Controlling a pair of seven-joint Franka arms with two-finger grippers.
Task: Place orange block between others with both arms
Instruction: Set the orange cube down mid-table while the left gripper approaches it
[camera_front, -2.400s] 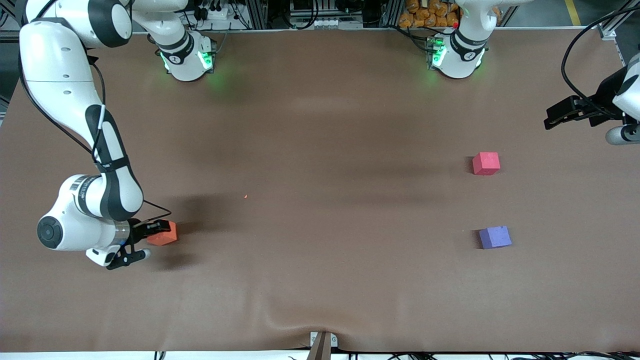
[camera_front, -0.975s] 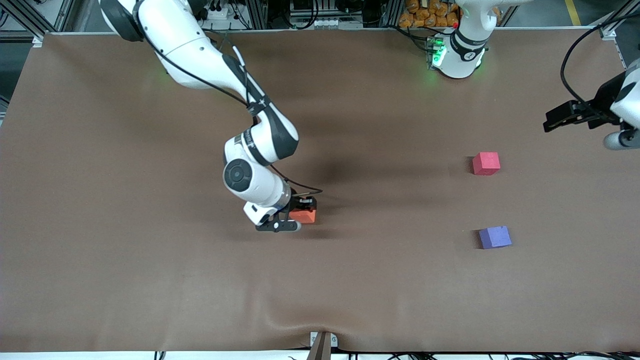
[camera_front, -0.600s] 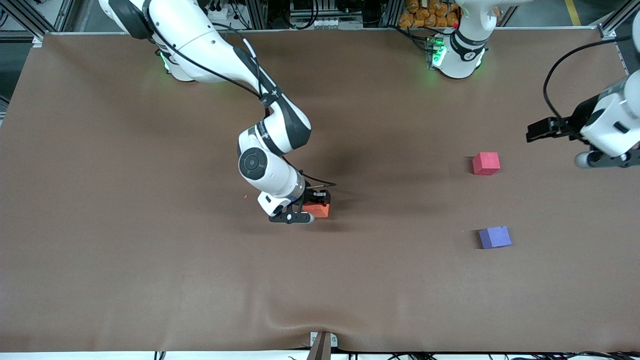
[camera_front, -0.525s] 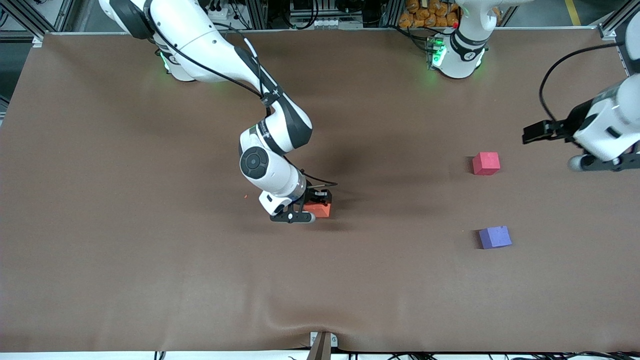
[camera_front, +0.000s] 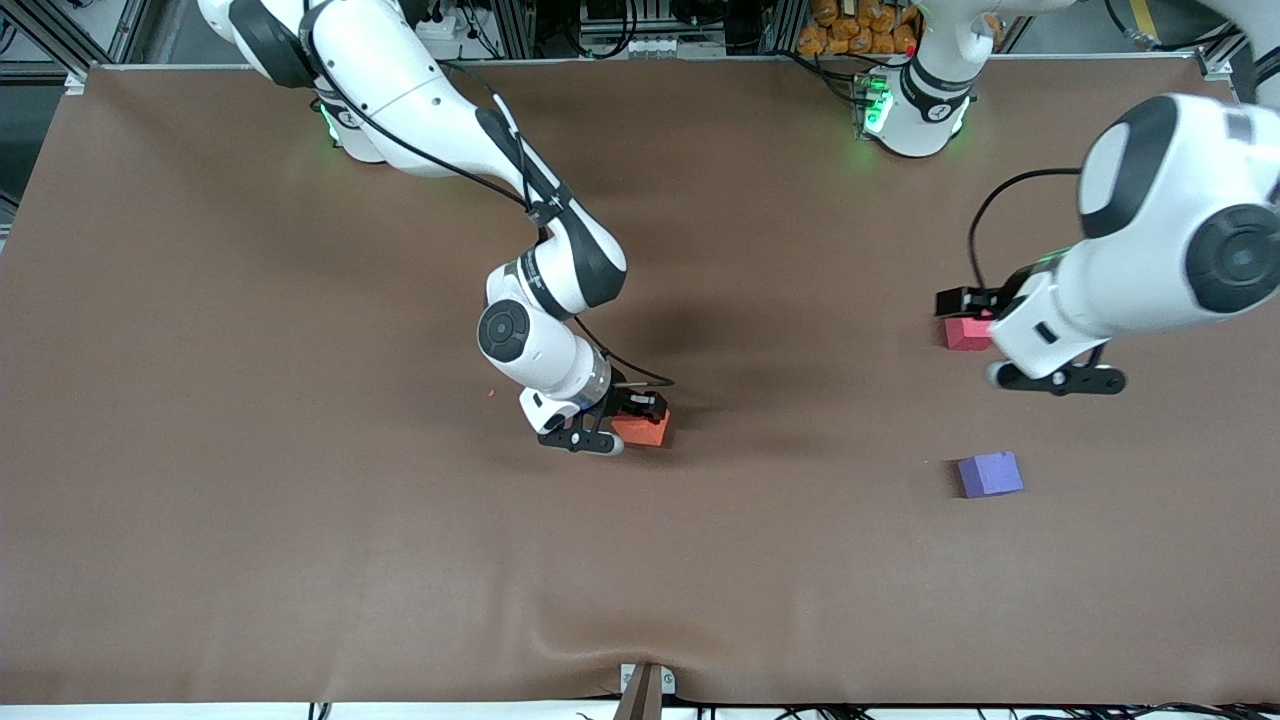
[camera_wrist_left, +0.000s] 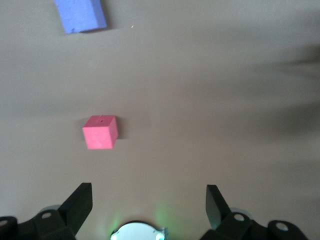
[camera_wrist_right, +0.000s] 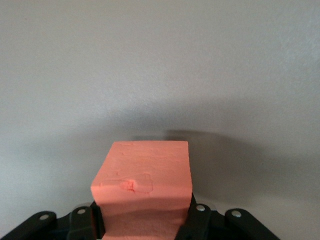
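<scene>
— My front camera sits high, facing both bases across the table (camera_front: 200, 560).
— My left wrist camera looks down on the pinkish-red cube (camera_wrist_left: 100, 132); front shares it (camera_front: 962, 333). Right wrist's close.

A wide table (camera_front: 200, 400) is covered by a brown mat, which lies flat up to the edge nearest the front camera. Aluminium framing (camera_front: 520, 25), black cables and a heap of orange packets (camera_front: 860, 30) are seen above the table's top edge.
</scene>
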